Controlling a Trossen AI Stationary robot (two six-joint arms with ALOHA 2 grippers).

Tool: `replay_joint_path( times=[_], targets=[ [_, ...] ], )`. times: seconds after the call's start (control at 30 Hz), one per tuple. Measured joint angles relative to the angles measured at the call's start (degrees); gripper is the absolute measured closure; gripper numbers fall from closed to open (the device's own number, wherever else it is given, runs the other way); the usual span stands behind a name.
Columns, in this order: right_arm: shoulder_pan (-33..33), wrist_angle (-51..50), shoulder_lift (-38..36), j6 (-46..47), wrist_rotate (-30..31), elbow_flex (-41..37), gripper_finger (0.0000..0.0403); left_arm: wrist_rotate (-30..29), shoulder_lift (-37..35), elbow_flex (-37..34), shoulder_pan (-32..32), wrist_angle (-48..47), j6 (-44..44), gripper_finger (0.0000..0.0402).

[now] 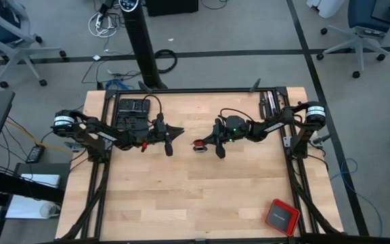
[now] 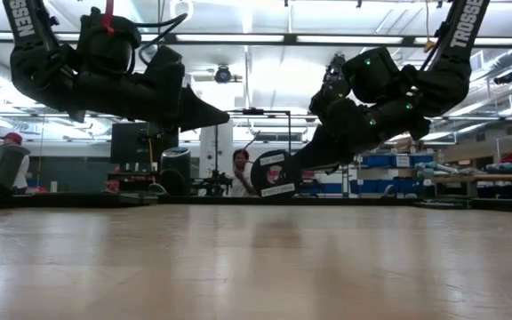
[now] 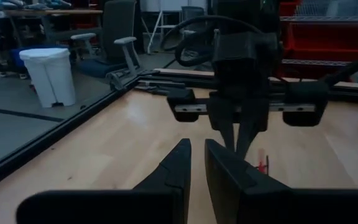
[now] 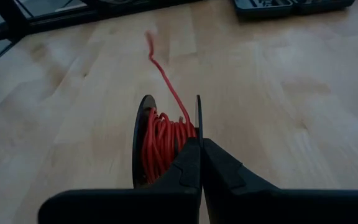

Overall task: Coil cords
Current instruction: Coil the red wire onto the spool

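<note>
A small black spool [image 4: 143, 134] wound with thin red cord [image 4: 163, 140] hangs at the tip of my right gripper [image 4: 199, 146], which is shut on it near the table's middle [image 1: 199, 144]. A loose end of the cord [image 4: 161, 71] leads away from the spool over the wood. My left gripper [image 1: 173, 137] hovers level just to the left of the spool, pointing at it. Its fingers [image 3: 179, 163] stand a narrow gap apart with nothing visible between them. The left wrist view shows the right gripper [image 3: 241, 134] ahead and a bit of red [image 3: 263, 163]. My right gripper pinches the rim of one thin black flange [image 4: 199, 112] of the spool between its two fingers. They come from the table's right, slanting down. The spool stands on edge beyond the fingertips and in the low view [image 2: 272, 173] looks just clear of the table.
A black tool tray [image 1: 133, 112] lies at the table's far left. A red square box [image 1: 281, 215] sits near the front right corner. Bare wood lies between and in front of the grippers. A person [image 2: 241, 167] shows in the room beyond the table.
</note>
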Motion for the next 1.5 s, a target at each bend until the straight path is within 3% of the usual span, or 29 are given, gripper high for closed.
replay_joint_path(
  times=[0.17,0.4,0.6,1.1,1.3,1.5],
  targets=[
    [-0.24,-0.67,-0.04,0.22,0.00,-0.01,0.0402,-1.91,0.00,0.00,0.00,-0.04,4.36,0.0351],
    [-0.20,-0.61,-0.04,-0.08,0.02,-0.02,0.0402,-1.67,0.00,0.00,0.00,-0.01,2.46,0.0351],
    [-0.20,-0.61,-0.04,-0.29,0.09,-0.02,0.0402,7.74,0.00,0.69,0.09,-0.56,-0.47,0.0351],
    [-0.20,0.00,-0.07,-1.31,0.11,0.07,0.0402,9.63,1.85,6.79,0.13,-11.71,-4.63,0.0351],
    [-0.24,-1.32,-0.07,-0.68,0.59,0.09,0.0402,16.08,2.84,7.26,0.11,-12.75,-3.09,0.0351],
    [-0.24,-0.29,-0.09,-0.64,0.61,0.09,0.0402,14.49,3.21,7.78,0.55,-15.41,-4.25,0.0351]
  ],
)
